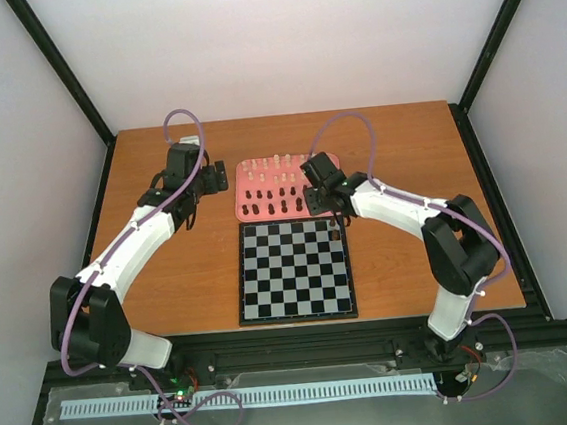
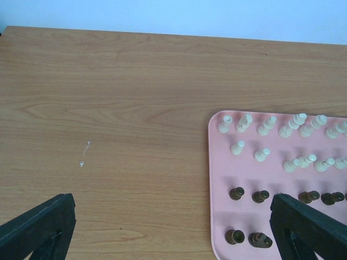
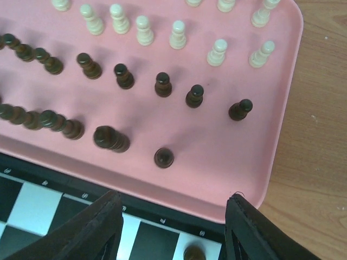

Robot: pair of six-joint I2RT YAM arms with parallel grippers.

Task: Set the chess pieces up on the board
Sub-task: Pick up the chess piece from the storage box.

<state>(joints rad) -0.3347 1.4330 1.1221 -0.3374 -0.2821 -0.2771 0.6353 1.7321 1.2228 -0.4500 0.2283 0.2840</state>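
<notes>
Board nearly bare; I see two dark pieces at its far-right corner, right gripper half open above tray, not gripping. Left gripper spread, empty, beside pink tray. Remaining chess pieces sit in tray: barely started.

Wooden surface, orange-brown grain, dark frame along its edges. Flat on it, near centre: board. Just beyond board: pink tray, its near rim against board's far border. Left of tray, on bare wood: small pale scuff.
</notes>
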